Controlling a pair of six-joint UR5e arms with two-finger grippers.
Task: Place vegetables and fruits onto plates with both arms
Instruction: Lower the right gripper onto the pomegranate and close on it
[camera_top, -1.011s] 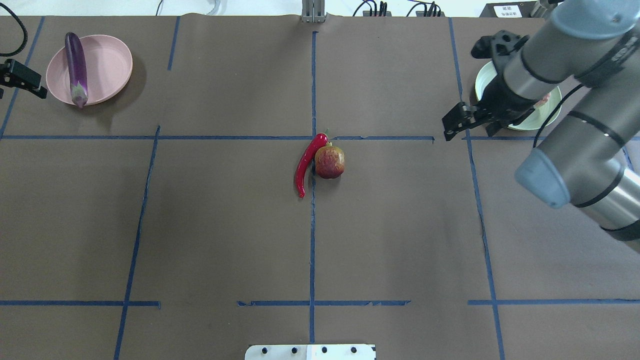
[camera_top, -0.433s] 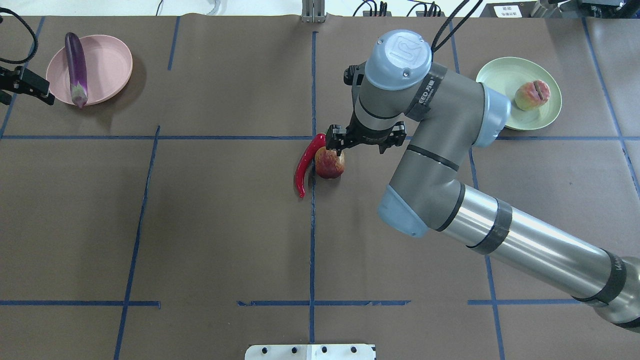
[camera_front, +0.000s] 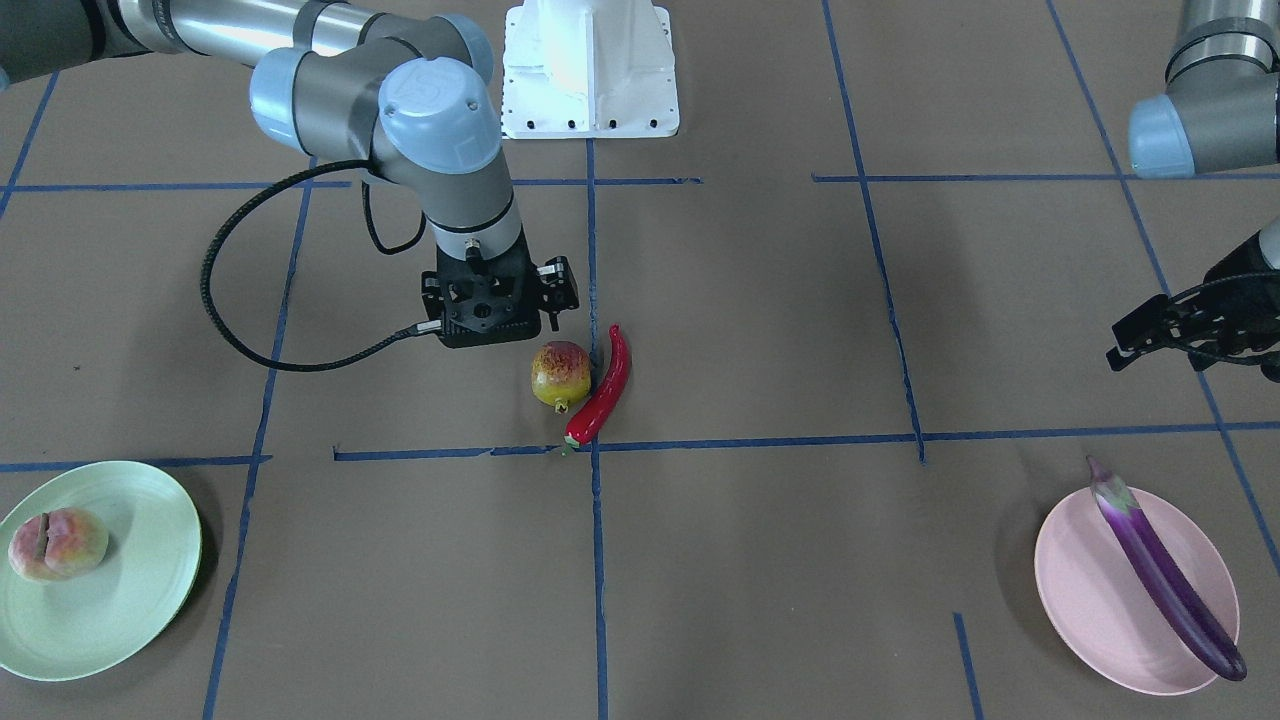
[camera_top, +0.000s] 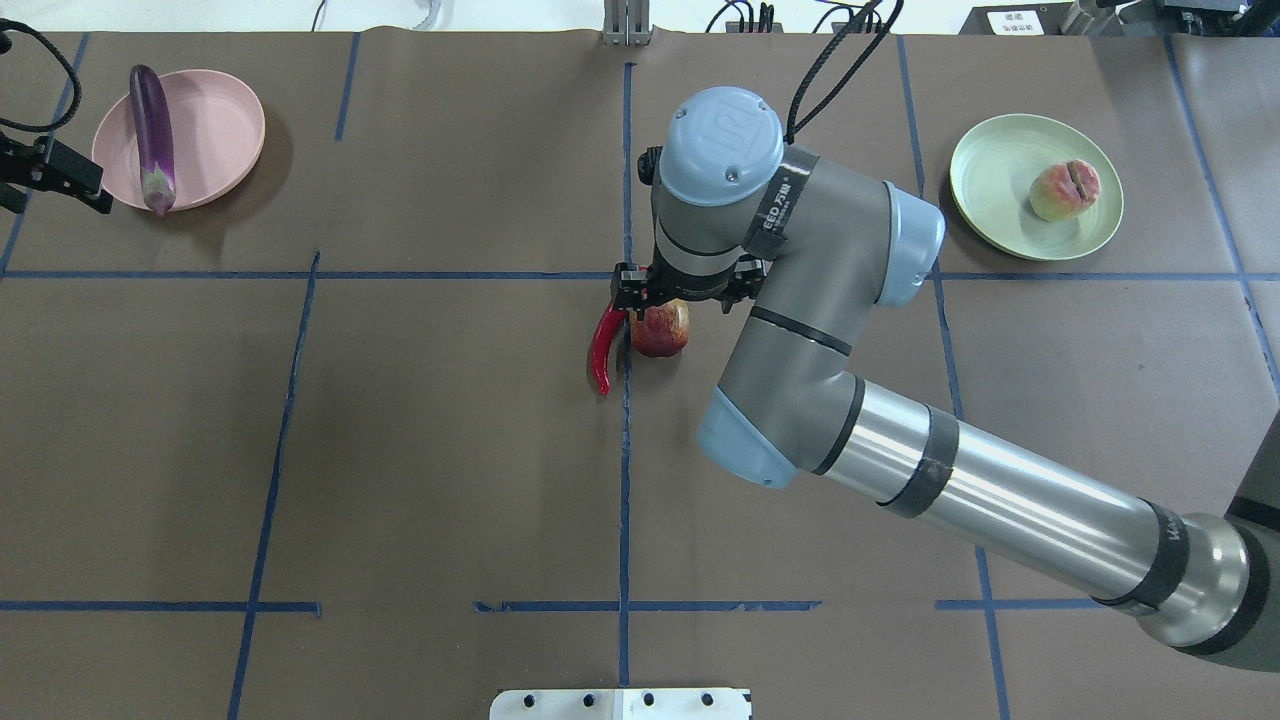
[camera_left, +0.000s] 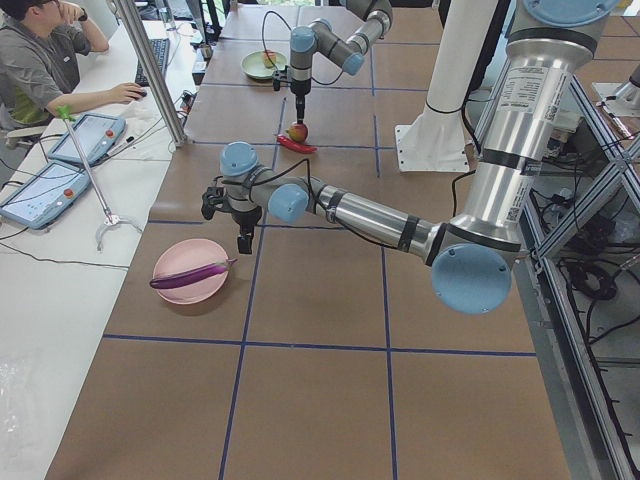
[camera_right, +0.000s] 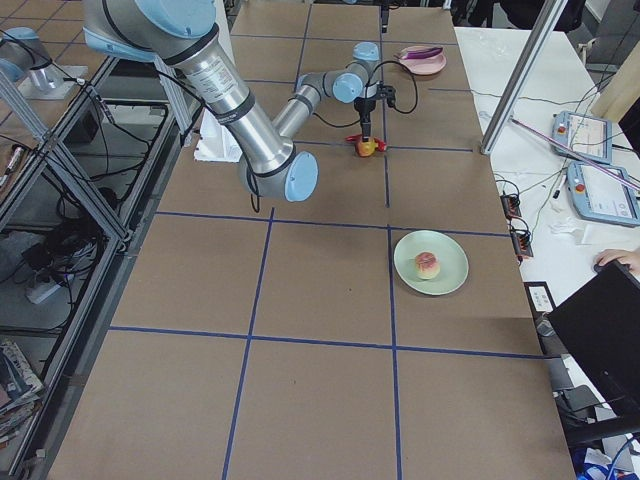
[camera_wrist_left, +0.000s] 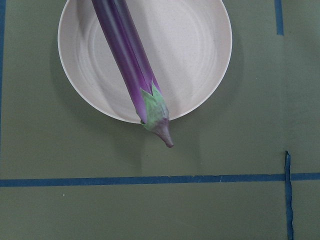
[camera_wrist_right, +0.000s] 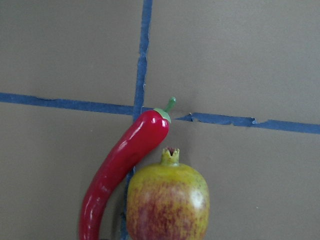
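Note:
The pomegranate (camera_front: 560, 375) lies at the table's middle and touches the red chili (camera_front: 605, 390). Both show in the overhead view, pomegranate (camera_top: 662, 330) and chili (camera_top: 603, 350), and in the right wrist view, pomegranate (camera_wrist_right: 167, 205) and chili (camera_wrist_right: 120, 175). My right gripper (camera_top: 668, 298) hangs just above the pomegranate, looks open and is empty. The peach (camera_top: 1065, 190) rests on the green plate (camera_top: 1000, 170). The eggplant (camera_top: 152, 135) lies across the pink plate (camera_top: 220, 130), its cap over the rim. My left gripper (camera_top: 70, 180) hovers beside that plate, open and empty.
The white base block (camera_front: 590, 70) stands at the robot's side of the table. The right arm's black cable (camera_front: 230, 300) loops low over the table. An operator (camera_left: 40, 70) sits with tablets at a side desk. Blue tape lines cross the brown mat.
My right arm has swung from the green plate to the table's middle, over the pomegranate. The peach stays on the green plate. The left gripper has barely moved.

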